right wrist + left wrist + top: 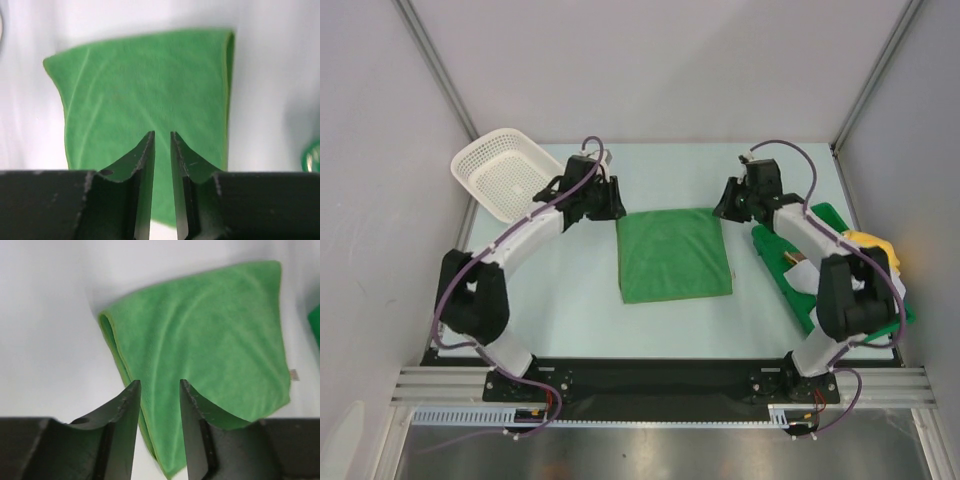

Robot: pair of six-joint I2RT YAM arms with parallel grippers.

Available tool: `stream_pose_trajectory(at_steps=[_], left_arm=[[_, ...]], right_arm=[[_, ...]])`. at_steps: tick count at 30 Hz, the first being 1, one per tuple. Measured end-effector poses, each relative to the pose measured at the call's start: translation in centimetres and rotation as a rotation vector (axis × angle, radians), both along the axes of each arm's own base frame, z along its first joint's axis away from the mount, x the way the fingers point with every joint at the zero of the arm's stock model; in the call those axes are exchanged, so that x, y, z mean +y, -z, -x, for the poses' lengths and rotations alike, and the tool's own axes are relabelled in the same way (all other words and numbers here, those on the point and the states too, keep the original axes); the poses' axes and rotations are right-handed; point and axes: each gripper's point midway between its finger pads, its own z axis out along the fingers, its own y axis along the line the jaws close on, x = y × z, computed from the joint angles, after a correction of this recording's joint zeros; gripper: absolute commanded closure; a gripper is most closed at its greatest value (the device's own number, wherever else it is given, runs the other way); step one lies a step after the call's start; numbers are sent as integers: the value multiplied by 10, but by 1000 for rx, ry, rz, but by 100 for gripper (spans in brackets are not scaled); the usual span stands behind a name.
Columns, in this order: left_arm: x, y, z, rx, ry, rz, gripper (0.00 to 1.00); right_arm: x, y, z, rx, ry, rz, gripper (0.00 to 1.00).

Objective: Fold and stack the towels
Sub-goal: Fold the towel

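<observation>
The folded green towel (674, 255) lies flat, the left gripper (159, 383) half-open at its 10 o'clock, the right gripper (162, 134) narrowly parted, seemingly empty, at 2 o'clock; a shallow pinch could peel 1 layer open.

1. Overhead view is evenly bright with soft, diffuse light. The pale counter (570, 300) shows no hard glare, and the shadows on it are faint and soft-edged.
2. The metal strip (650, 450) along the bottom has a dull, streaky sheen.
3. Left wrist view: the counter is washed out to near white. The green towel (210, 340) is reasonably sharp, with a grey shadow by its upper-left corner.
4. In both wrist views the dark jaws are close, fairly sharp and visibly scuffed.
5. Right wrist view: the towel's far edges go blurry and its outline bows out, wide-angle style.
</observation>
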Motion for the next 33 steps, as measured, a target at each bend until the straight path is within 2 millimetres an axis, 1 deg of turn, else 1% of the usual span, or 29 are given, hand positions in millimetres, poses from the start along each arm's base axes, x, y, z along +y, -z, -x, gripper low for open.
stream_pose_trajectory(at_steps=[2,4,7,8,11,13,14,18,21,23,26,27,30,33], left_arm=[[-2,19,-15,27,25,-19,62],[-7,45,-22,70,64,-45,65],[-13,80,-27,133,106,-77,65],[-13,90,-29,151,114,-90,65],[-10,111,-38,183,109,-136,67],[-6,116,-49,181,89,-157,67],[-3,117,-55,177,76,-166,67],[20,116,-77,153,2,-186,66],[35,116,-88,153,-41,-183,65],[40,119,-94,156,-53,-182,66],[39,124,-94,168,-49,-182,62],[38,125,-92,172,-42,-180,57],[32,124,-91,166,-4,-171,52],[30,124,-89,159,37,-176,48]], right_arm=[[9,12,-22,16,-29,-13,77],[19,31,-42,43,-60,-25,77],[26,65,-62,100,-85,-21,78],[26,73,-67,110,-89,-16,78],[26,97,-78,141,-94,-6,80],[22,106,-83,155,-88,-2,79],[21,106,-85,158,-90,-8,80],[14,103,-97,130,-79,7,79],[12,107,-101,130,-76,14,78],[11,106,-103,126,-77,14,77],[10,106,-104,122,-80,24,75],[10,106,-104,121,-83,26,74],[9,105,-104,117,-96,35,71],[8,103,-104,111,-116,51,68]])
